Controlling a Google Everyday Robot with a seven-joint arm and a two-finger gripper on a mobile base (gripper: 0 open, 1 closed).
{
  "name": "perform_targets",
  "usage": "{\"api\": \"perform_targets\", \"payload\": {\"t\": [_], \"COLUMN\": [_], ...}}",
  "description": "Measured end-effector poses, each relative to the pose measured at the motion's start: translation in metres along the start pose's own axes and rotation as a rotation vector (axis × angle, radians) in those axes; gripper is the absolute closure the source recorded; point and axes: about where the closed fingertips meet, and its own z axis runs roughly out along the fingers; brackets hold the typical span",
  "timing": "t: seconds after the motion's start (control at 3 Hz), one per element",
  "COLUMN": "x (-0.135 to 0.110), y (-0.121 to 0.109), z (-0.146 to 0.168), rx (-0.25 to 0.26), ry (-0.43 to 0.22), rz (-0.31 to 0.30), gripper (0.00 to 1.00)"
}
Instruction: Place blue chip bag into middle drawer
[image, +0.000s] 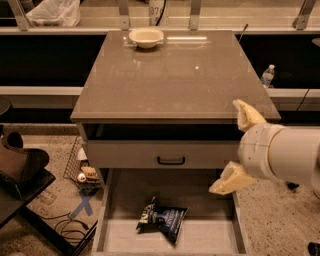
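The blue chip bag (162, 218) is lying in the middle drawer (212, 236); the gripper (239, 148) is hovering up to its right, not touching it, fingers spread wide and empty.

Blue chip bag (162, 219) in middle drawer (210, 239), hand (232, 150) above-right

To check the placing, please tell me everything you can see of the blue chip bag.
The blue chip bag is a crinkled dark-blue pouch, foil by its look, with white lettering. It lies flat on the pale floor of the open middle drawer, touching no wall. The gripper hangs open, higher and toward the picture's right, apart from it.
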Motion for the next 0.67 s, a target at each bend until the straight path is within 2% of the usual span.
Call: {"api": "perform_targets", "payload": {"t": [0.33, 0.67], "x": [0.002, 0.013], "y": [-0.024, -0.067], "z": [-0.003, -0.023], "rx": [0.013, 0.009], "ry": [0.008, -0.007], "rz": [-0.026, -0.075], "gripper": [0.00, 0.00]}}
